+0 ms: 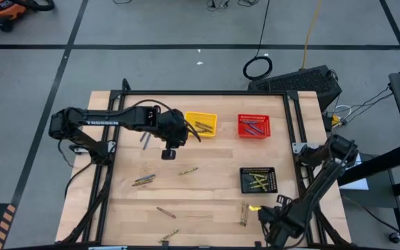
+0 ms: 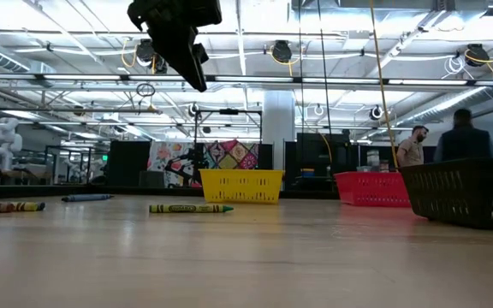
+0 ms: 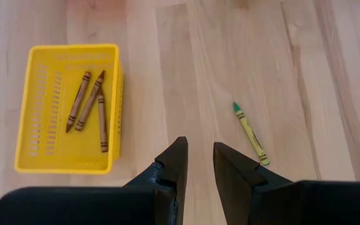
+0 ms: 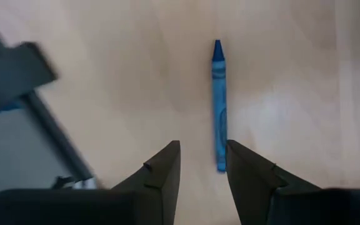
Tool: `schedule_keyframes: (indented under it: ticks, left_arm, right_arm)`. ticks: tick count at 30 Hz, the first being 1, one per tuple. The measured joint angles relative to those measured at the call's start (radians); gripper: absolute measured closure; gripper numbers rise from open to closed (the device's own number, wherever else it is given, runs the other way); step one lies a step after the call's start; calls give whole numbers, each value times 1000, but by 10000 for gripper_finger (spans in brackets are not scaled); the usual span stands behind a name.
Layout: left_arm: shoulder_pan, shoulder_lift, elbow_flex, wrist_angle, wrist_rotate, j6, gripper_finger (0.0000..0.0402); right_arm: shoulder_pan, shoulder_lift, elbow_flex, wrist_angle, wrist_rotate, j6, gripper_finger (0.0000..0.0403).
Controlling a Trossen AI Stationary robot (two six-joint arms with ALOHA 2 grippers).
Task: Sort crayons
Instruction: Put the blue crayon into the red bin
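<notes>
Overhead, the left gripper (image 1: 170, 149) hangs above the wooden table (image 1: 214, 208), just beside the yellow basket (image 1: 201, 125). Its fingers (image 3: 175, 164) stand a little apart, holding and touching nothing. Three brown crayons (image 3: 90, 106) lie inside that basket, roughly parallel, their long axes running along its length. A yellow-green crayon (image 3: 250, 133) lies flat on the bare wood just ahead of the gripper, slanted, its green tip away from the fingers. The right gripper (image 4: 203, 164) is moving at the table's near right edge, likewise slightly parted and empty; a blue crayon (image 4: 219, 103) lies flat beneath it, its tip pointing straight away from the fingers.
</notes>
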Motion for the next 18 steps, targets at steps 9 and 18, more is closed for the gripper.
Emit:
schedule_keyframes:
  ticks: [9, 18]
  left_arm:
    - [0, 0, 0, 2, 0, 0, 320]
    - [0, 0, 0, 2, 0, 0, 320]
  right_arm:
    - [-1, 67, -3, -16, 4, -73, 291]
    - [-1, 63, -81, 68, 1, -53, 291]
